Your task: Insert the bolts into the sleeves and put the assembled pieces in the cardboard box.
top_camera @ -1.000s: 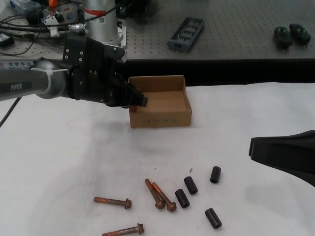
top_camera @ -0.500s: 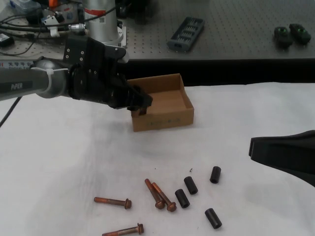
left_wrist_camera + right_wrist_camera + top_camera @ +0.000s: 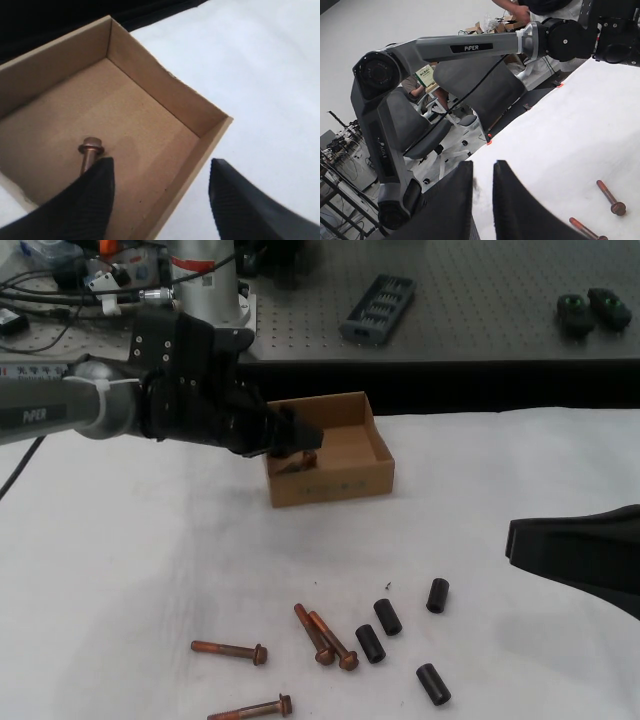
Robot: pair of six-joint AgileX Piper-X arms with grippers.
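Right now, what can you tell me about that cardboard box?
The cardboard box is an open-topped tray of plain brown card with low walls. It stands upright on the white cloth, toward the bench's far side. One coppery bolt lies on its floor, partly hidden by a finger. The left gripper hovers open over one side.

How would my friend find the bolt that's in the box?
Look for the open brown cardboard box at the far side of the white cloth. One copper-coloured metal bolt lies on its floor, beside the left gripper. The other four bolts lie loose on the cloth.
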